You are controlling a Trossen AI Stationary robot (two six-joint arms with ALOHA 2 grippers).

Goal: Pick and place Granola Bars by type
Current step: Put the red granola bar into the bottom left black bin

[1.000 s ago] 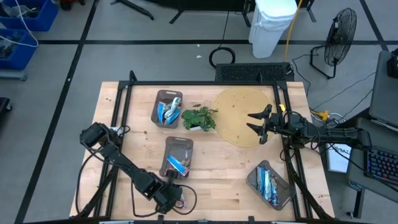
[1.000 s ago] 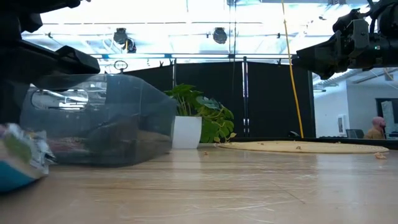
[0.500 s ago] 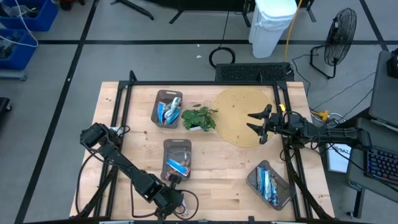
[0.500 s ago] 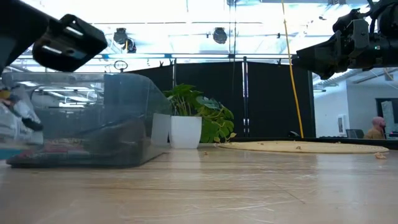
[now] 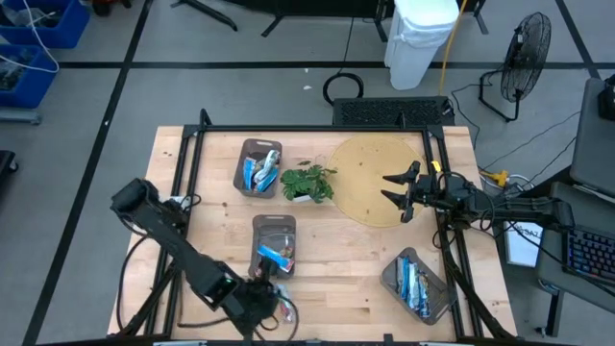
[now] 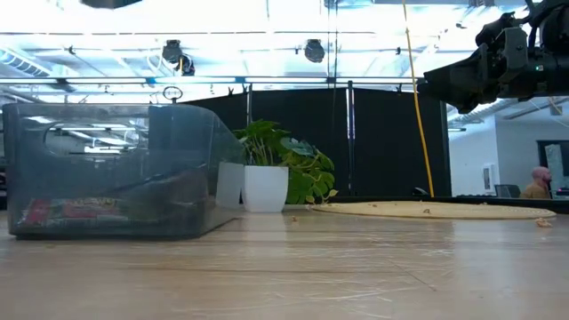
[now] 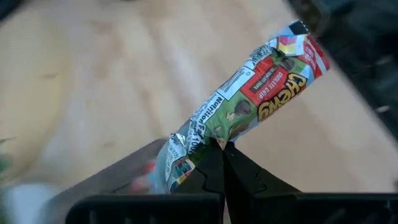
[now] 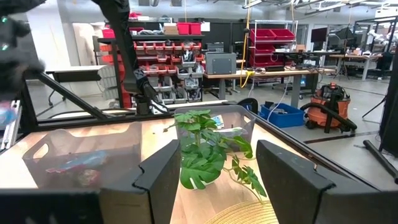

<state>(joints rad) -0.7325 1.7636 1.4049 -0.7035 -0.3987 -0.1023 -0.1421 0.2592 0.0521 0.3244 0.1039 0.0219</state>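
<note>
Left gripper [image 7: 221,149] fingers clamped on red bar [image 7: 249,106], near middle tray [image 5: 276,238]. Right gripper [image 5: 396,189] fingers apart over mat [image 5: 370,173].

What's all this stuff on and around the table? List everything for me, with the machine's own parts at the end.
Trays: three, grey-brown, on the wooden table; one at the back left, one in the middle, one at the front right.
Granola bars: blue-silver ones in the back left tray and the front right tray; a blue one and a red one in the middle tray; one red-multicolour bar held up.
Plant: one, green, in a white pot, beside the back left tray.
Round mat: one, tan, back right of the table.
Bin: one, white, on the floor behind the table.
Fan: one, black, on the floor at right.
Left gripper: shut on the red-multicolour bar, at the front edge.
Right gripper: open, over the mat.
</note>
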